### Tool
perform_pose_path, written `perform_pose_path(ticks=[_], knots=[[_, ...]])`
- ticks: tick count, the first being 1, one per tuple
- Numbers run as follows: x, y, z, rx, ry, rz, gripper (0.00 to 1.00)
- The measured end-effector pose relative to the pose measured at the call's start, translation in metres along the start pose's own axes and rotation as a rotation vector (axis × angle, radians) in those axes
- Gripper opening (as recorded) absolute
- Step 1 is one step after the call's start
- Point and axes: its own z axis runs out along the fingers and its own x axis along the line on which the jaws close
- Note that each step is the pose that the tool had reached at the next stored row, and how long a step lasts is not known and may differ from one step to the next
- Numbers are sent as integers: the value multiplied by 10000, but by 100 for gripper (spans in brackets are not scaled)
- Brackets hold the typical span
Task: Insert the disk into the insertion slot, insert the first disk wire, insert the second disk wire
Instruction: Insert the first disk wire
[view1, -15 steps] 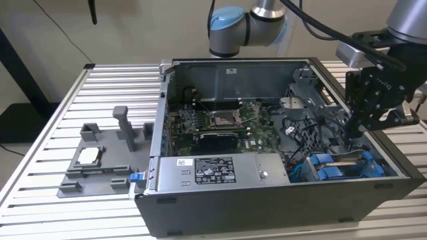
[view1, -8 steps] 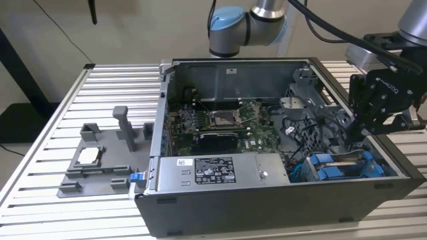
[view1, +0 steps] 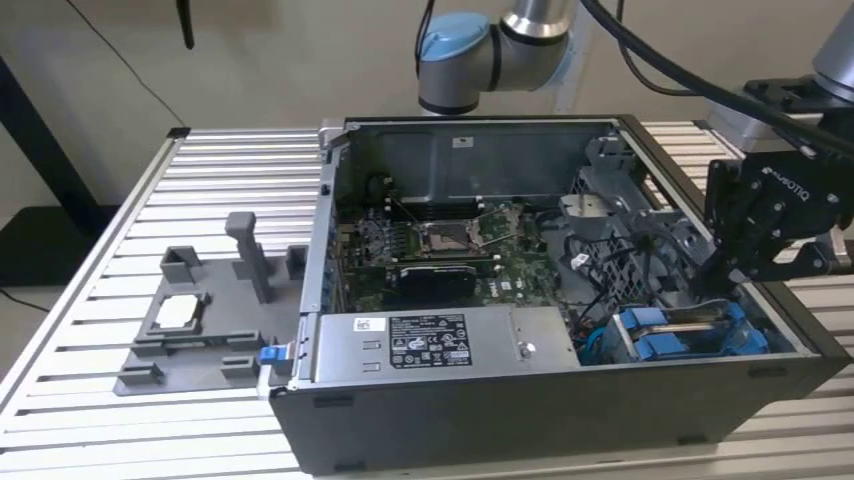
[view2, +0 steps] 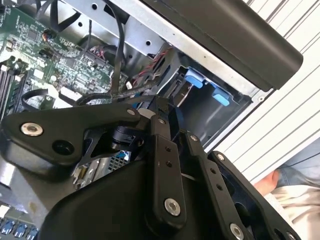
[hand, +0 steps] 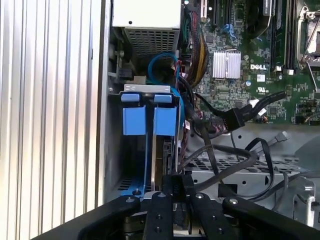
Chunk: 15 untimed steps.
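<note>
The disk (hand: 168, 150) stands on edge inside the insertion slot (hand: 114, 150), and its blue carrier tabs (hand: 134, 119) stick out at one end. In the exterior view the slot (view1: 687, 335) sits in the case's near corner on that view's right. My black gripper (view1: 714, 285) hangs just over this bay at the disk's other end. In both wrist views its fingertips (hand: 174, 181) (view2: 159, 106) are nearly closed; whether anything thin is pinched between them is hidden. Loose black wires with a black connector (hand: 235, 117) lie beside the bay, over the motherboard edge.
The grey power-supply box (view1: 427, 345) runs along the case's near wall. The motherboard (view1: 441, 245) covers part of the case floor. A grey fixture (view1: 200, 320) lies on the slatted table at the exterior view's left. Part of a person (view2: 295, 192) shows beyond the case.
</note>
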Motion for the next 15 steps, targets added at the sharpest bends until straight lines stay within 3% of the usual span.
perform_pose_path(ticks=[12, 15], knots=[[42, -58, 117, -202, -4, 17, 19], [43, -63, 127, -210, -4, 16, 19]])
